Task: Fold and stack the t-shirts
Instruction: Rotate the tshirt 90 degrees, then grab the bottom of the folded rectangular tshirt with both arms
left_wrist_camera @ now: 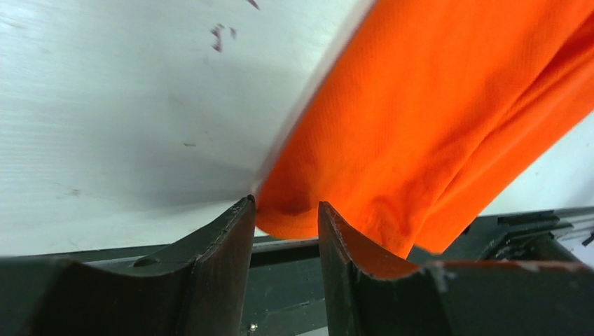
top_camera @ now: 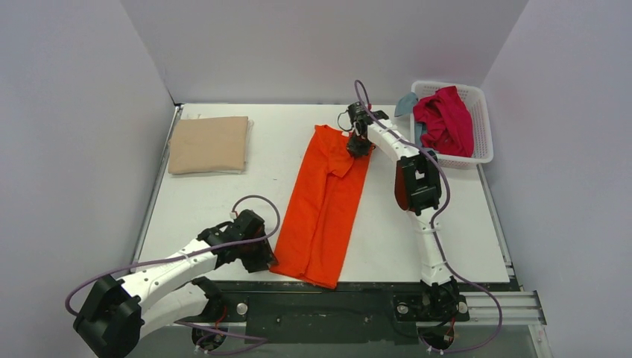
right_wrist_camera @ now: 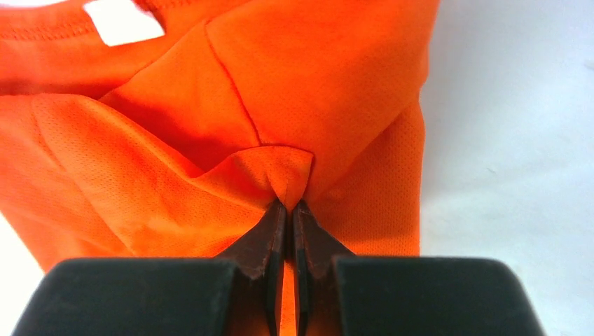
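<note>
The bright orange t-shirt [top_camera: 324,201] lies in a long strip down the table's middle, its sides folded in. My right gripper [top_camera: 358,144] is shut on a pinch of the orange cloth [right_wrist_camera: 284,175] at the shirt's far right corner; the white neck label [right_wrist_camera: 122,21] shows beyond it. My left gripper [top_camera: 262,257] is at the shirt's near left corner, jaws apart, with the orange hem [left_wrist_camera: 294,210] at the fingertips and not clamped. A folded tan t-shirt [top_camera: 209,144] lies at the far left. A crimson red t-shirt [top_camera: 445,119] and a grey-blue one [top_camera: 406,103] lie in the basket.
The white lattice basket [top_camera: 483,123] stands at the far right corner. The shirt's near end hangs slightly over the table's front edge onto the dark base rail [top_camera: 373,287]. White walls enclose the table on three sides.
</note>
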Controlling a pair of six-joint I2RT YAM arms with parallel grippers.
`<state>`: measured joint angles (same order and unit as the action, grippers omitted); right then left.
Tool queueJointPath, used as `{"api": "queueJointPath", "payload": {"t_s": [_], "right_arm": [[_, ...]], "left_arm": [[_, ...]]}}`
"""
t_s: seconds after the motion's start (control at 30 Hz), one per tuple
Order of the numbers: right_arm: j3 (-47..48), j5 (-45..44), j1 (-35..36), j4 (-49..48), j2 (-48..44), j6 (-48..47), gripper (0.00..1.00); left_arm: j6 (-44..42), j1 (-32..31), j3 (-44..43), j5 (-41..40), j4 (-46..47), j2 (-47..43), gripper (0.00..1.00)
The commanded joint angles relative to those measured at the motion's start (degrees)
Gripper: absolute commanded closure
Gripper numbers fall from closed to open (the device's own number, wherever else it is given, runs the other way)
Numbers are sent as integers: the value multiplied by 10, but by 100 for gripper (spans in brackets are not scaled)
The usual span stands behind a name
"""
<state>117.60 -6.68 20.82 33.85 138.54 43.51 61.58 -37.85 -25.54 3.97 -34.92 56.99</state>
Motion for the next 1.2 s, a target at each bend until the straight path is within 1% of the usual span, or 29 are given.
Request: {"api": "queueJointPath", "payload": {"t_s": [0.0, 0.03, 0.1, 0.17, 0.27, 0.37, 0.4, 0.5, 0.57, 0.63, 0.7, 0.73, 0.77, 0.8, 0.83, 0.87, 0.9, 0.93, 0.97, 1.0, 1.03, 1.07, 1.1, 1.13, 1.17], "right_arm": [[87, 108, -4, 33, 97, 45, 100], [124, 130, -4, 31, 110, 52, 100], [155, 160, -2, 0, 139, 61, 100], [161, 184, -2, -44, 153, 77, 100], [152, 186, -1, -113, 158, 100, 100], [155, 185, -6, -127, 151, 105, 100], [155, 182, -8, -129, 143, 102, 96], [133, 149, -14, -131, 101, 77, 94], [120, 130, -19, -132, 45, 61, 90], [115, 134, -27, -137, 1, 52, 87], [96, 163, -35, -159, -51, 52, 76], [69, 181, -40, -168, -72, 55, 66], [54, 186, -42, -178, -115, 55, 60], [19, 182, -44, -178, -137, 46, 50], [0, 177, -43, -174, -184, 39, 48], [-46, 167, -44, -170, -208, 24, 46], [-73, 162, -42, -161, -258, 17, 45], [-132, 151, -42, -156, -283, 8, 43], [-164, 147, -40, -148, -336, 4, 43], [-234, 139, -39, -145, -362, -1, 42], [-270, 134, -35, -139, -417, -2, 42], [-346, 125, -31, -136, -445, -1, 41], [-381, 121, -19, -133, -497, -1, 41], [-456, 107, -10, -133, -521, 4, 40], [-494, 99, 12, -135, -565, 7, 40]], "left_arm": [[30, -33, -28, 12, 26, -10, 52], [34, -38, -27, 13, 31, -5, 52], [41, -41, -18, 22, 59, 9, 52], [48, -43, -7, 34, 87, 28, 52], [52, -46, -5, 37, 100, 62, 54], [50, -50, -16, 26, 94, 75, 54], [51, -52, -17, 19, 92, 75, 54], [52, -52, -20, 10, 83, 66, 54], [51, -53, -23, -1, 73, 44, 54], [45, -52, -26, -15, 59, 26, 54], [35, -53, -29, -31, 46, 8, 54], [30, -53, -30, -33, 43, 2, 54], [27, -54, -28, -34, 42, -11, 53], [23, -53, -25, -34, 49, -17, 53], [21, -53, -18, -42, 54, -27, 53], [19, -54, -13, -45, 60, -32, 52], [18, -53, -6, -46, 62, -41, 52], [16, -54, 2, -45, 65, -44, 52], [16, -56, 6, -41, 67, -51, 52], [15, -57, 16, -41, 73, -54, 52], [15, -58, 21, -40, 78, -62, 51], [14, -59, 32, -32, 89, -65, 50], [13, -60, 37, -23, 95, -70, 50], [13, -61, 45, -20, 108, -71, 49], [12, -62, 48, -13, 114, -72, 49]]}}
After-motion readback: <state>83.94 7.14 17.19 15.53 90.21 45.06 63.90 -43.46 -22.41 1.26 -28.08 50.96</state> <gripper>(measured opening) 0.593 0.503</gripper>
